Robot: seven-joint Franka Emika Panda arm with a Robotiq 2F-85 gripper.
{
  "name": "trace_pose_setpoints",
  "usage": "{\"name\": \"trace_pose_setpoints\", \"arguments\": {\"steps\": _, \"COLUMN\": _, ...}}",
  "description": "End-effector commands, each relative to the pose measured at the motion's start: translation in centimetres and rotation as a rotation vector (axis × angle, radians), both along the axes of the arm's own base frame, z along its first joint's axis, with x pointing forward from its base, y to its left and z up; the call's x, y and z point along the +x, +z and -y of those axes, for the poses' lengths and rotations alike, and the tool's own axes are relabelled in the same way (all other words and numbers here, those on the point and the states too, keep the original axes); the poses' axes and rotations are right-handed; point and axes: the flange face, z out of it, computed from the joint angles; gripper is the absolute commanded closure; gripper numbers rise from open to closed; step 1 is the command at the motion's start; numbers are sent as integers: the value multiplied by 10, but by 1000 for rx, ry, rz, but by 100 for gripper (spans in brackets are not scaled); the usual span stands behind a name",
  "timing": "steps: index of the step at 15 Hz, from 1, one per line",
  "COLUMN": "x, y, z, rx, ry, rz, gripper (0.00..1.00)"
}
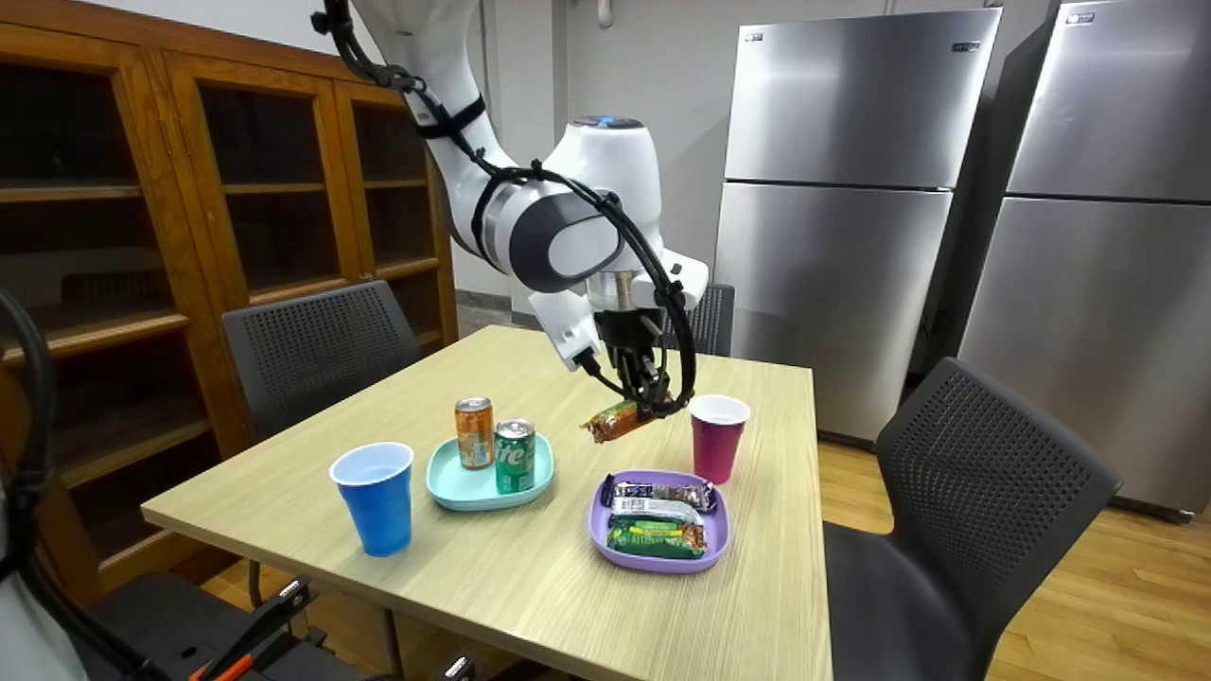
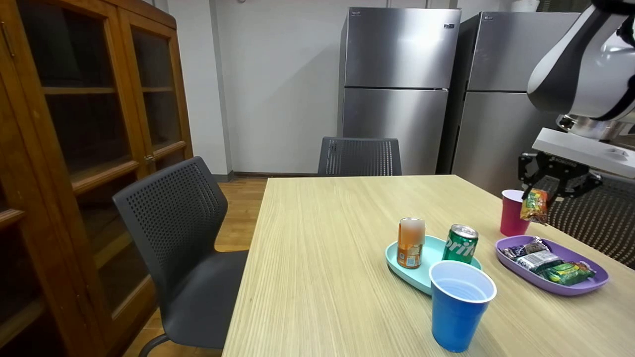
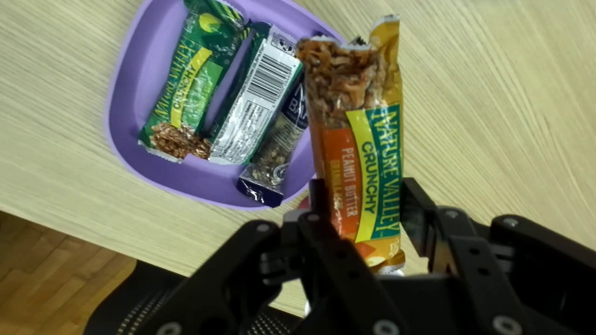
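The tool (image 3: 365, 197) comes first in the wrist view, its jaws part-way apart and clamped on both long sides of a peanut butter granola bar (image 3: 358, 139), nearer the bar's lower end there. It holds the bar in the air above the tabletop (image 3: 489, 116). Farther down, three wrapped bars (image 3: 253, 97) lie side by side in a purple tray (image 3: 122, 116) on that tabletop; in an exterior view a dark pink cup (image 1: 716, 449) stands just beyond the tray
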Motion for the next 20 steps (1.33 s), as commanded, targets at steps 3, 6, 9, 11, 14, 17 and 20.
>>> {"name": "trace_pose_setpoints", "arguments": {"steps": 3, "x": -9, "y": -28, "z": 25, "rx": 53, "ry": -96, "rz": -28, "gripper": 83}}
{"name": "trace_pose_setpoints", "arguments": {"steps": 6, "x": -16, "y": -44, "z": 36, "rx": 71, "ry": -141, "rz": -57, "gripper": 83}}
{"name": "trace_pose_setpoints", "arguments": {"steps": 9, "x": -22, "y": -57, "z": 43, "rx": 74, "ry": -169, "rz": -84, "gripper": 83}}
{"name": "trace_pose_setpoints", "arguments": {"steps": 11, "x": -25, "y": -66, "z": 47, "rx": 73, "ry": -187, "rz": -107, "gripper": 83}}
{"name": "trace_pose_setpoints", "arguments": {"steps": 14, "x": -26, "y": -73, "z": 51, "rx": 76, "ry": -216, "rz": -109, "gripper": 83}}
{"name": "trace_pose_setpoints", "arguments": {"steps": 17, "x": -26, "y": -77, "z": 52, "rx": 88, "ry": -240, "rz": -108, "gripper": 83}}
{"name": "trace_pose_setpoints", "arguments": {"steps": 20, "x": -23, "y": -82, "z": 53, "rx": 95, "ry": -257, "rz": -109, "gripper": 83}}
